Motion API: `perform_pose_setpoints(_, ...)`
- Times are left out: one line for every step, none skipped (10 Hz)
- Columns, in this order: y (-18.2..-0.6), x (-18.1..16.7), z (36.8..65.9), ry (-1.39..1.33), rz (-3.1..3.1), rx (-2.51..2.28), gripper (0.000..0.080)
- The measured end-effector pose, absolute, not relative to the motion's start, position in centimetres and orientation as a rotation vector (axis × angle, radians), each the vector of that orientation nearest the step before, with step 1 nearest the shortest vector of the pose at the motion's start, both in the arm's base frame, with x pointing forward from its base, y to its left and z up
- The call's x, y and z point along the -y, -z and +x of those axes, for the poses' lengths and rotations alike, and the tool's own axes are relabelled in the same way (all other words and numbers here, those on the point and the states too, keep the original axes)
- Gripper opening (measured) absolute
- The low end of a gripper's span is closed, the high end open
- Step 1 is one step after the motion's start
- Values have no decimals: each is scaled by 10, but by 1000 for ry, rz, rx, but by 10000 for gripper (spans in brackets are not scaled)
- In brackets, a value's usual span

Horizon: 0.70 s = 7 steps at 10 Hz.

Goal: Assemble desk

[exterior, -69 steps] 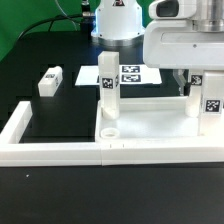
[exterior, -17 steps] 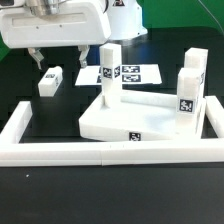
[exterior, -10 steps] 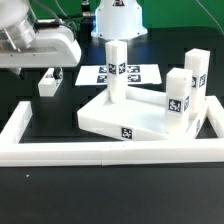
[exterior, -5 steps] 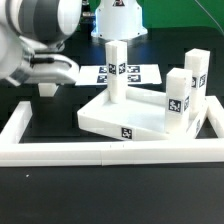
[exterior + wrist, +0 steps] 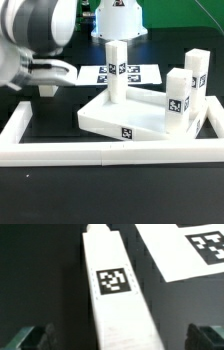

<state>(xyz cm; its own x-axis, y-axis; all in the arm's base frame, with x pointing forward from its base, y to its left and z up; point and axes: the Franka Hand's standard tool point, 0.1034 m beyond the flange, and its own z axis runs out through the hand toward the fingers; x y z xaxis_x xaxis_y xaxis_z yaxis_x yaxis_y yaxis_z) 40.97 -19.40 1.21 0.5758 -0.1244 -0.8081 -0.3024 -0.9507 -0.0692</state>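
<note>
The gripper (image 5: 118,333) had been lowered over the loose leg (image 5: 118,297), fingers apart and straddling it (not yet clamped). The desk (image 5: 140,115), three legs fitted, lay tilted against the wall (image 5: 100,152); the fourth was judged next.

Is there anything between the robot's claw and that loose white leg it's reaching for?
Nothing visible. In the wrist view the loose leg lies directly below the open gripper, one finger on each side; the marker board lies off to one side.
</note>
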Motion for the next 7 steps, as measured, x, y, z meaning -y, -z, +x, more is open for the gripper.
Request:
perform_pose_setpoints(-10, 191, 406, -1323, -2605, -376, 649)
perform_pose_setpoints(-11, 192, 407, -1319, -2608, -377, 649)
perform_pose_setpoints(-10, 193, 407, -1319, -2607, -378, 522)
perform_pose_setpoints(-10, 193, 406, -1320, -2606, -379, 383)
perform_pose_setpoints(-10, 193, 406, -1320, -2606, -380, 285)
perform_pose_setpoints(-10, 194, 406, -1320, -2606, -380, 285)
perform_pose_setpoints(-10, 194, 406, -1320, -2606, -381, 286)
